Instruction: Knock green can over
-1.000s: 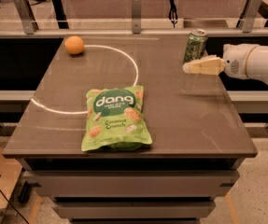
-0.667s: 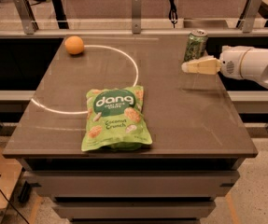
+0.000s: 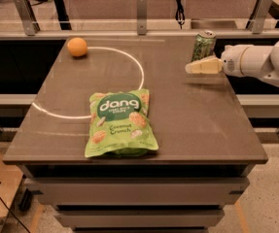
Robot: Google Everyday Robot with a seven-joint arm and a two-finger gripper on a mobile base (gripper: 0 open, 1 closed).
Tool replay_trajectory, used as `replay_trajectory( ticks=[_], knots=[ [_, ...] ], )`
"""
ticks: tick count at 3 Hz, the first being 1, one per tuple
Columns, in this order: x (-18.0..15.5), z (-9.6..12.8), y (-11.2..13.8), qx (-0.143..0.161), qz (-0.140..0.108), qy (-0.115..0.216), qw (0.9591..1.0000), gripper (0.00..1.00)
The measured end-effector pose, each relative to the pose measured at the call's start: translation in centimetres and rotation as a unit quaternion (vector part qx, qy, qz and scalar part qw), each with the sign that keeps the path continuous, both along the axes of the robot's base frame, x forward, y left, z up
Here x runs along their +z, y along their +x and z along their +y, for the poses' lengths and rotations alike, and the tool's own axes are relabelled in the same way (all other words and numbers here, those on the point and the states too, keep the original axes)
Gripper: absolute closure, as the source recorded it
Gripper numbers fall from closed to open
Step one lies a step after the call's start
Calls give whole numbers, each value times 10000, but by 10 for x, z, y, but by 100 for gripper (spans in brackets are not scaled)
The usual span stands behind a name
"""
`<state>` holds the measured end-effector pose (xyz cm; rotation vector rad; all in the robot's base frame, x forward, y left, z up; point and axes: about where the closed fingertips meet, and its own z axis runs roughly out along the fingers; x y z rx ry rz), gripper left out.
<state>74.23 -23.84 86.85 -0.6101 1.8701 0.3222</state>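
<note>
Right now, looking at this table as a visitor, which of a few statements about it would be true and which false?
1. The small green metal drink can stands upright near the far right of the dark table. True.
2. The round orange ball rests on the flat green snack bag. False: it sits far left, apart from the bag.
3. The robot's cream-coloured gripper reaches in from the right, close in front of the can. True.
4. The can stands inside the white curved line. False: it stands outside it, to the right.
</note>
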Motion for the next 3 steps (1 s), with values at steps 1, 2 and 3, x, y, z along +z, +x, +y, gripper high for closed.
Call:
replay_trajectory(
  ticks=[1,2,3],
  knots=[
    [-3,12,19,193,22,-102,9998,0],
    [4,27,32,424,-58,-142,9990,18],
    [14,38,38,600,-193,-166,9979,41]
  ],
)
